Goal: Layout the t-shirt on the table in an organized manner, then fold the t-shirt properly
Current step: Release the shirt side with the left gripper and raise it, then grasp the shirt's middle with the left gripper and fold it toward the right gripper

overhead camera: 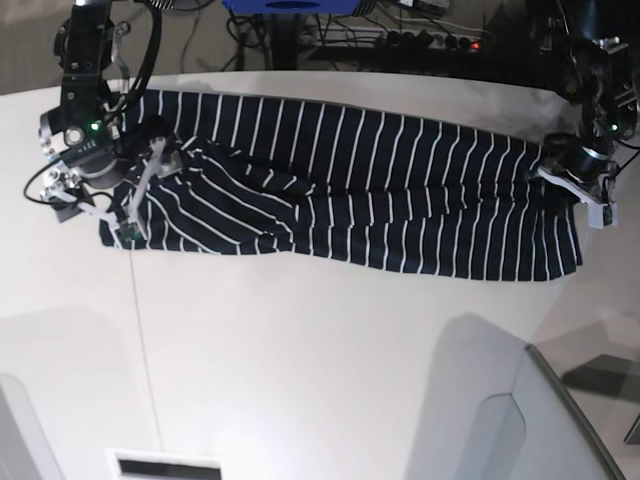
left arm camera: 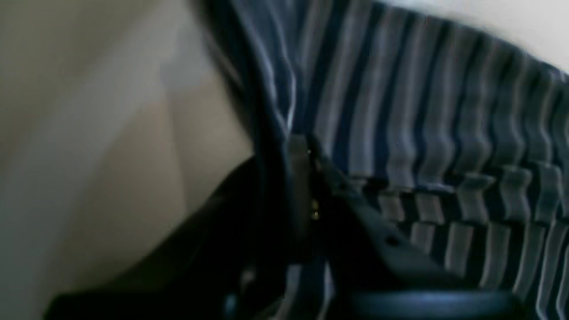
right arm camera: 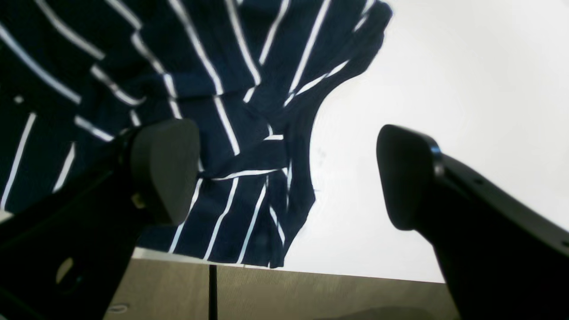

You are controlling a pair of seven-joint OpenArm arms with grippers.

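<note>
The t-shirt, dark navy with thin white stripes, lies stretched left to right across the far half of the white table. My left gripper is at the shirt's right end. In the left wrist view its fingers are shut on a pinch of the striped cloth. My right gripper stands over the shirt's rumpled left end. In the right wrist view it is open: one finger hangs over the fabric, the other over bare table.
Cables and a power strip lie beyond the table's curved far edge. A thin seam runs down the tabletop at the left. A white panel rises at the near right corner. The table edge is close below the right gripper.
</note>
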